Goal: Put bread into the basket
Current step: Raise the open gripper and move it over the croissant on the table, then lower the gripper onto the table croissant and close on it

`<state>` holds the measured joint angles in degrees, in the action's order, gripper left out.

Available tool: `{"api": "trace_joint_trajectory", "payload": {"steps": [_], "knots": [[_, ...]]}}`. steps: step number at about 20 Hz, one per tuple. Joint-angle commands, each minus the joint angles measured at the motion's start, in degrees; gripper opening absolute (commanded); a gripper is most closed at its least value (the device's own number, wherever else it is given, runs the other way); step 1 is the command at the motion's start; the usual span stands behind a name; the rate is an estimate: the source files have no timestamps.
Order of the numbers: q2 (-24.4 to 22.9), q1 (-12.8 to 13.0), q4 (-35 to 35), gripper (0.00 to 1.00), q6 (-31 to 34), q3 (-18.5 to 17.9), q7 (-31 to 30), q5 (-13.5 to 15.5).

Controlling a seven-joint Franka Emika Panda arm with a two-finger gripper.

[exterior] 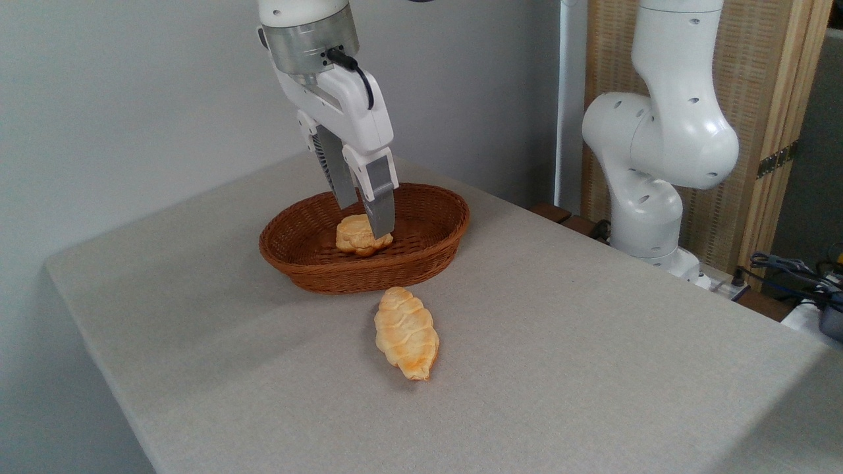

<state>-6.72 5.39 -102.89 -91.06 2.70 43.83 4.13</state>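
The bread (406, 333) lies outside the basket (435, 253), nearer the camera than the gripper (369, 220), its length running toward the camera; the jaws stand fully open well above the bun (355, 238).

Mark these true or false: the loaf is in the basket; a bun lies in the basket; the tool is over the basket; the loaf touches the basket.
1. The loaf is in the basket. False: it lies on the table, in front of the basket.
2. A bun lies in the basket. True.
3. The tool is over the basket. True: its fingers are well above the bun.
4. The loaf touches the basket. False: a strip of table separates them.
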Motion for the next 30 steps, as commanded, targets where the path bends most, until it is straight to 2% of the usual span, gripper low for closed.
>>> {"api": "trace_joint_trajectory", "payload": {"steps": [1, 10, 14, 17, 21, 23, 26, 30], "knots": [[-0.75, 0.41, -0.56, 1.0, 0.18, -0.07, -0.49, 0.26], [-4.44, 0.06, -9.0, 1.0, -6.5, -0.86, -3.65, -0.09], [-4.44, -0.03, -11.28, 1.0, -7.47, -0.86, -13.91, -0.09], [-4.44, -0.03, -14.35, 1.0, -11.76, -0.86, -21.48, -0.09], [-4.36, -0.2, -18.48, 1.0, -18.53, -0.86, -26.15, 0.52], [-4.36, -0.2, -20.42, 1.0, -20.12, -0.95, -26.6, 0.52], [-4.01, -1.78, -22.97, 1.0, -22.75, -0.86, -26.34, 0.52], [-3.65, -1.87, -25.78, 1.0, -25.65, -0.86, -25.9, 0.44]]}}
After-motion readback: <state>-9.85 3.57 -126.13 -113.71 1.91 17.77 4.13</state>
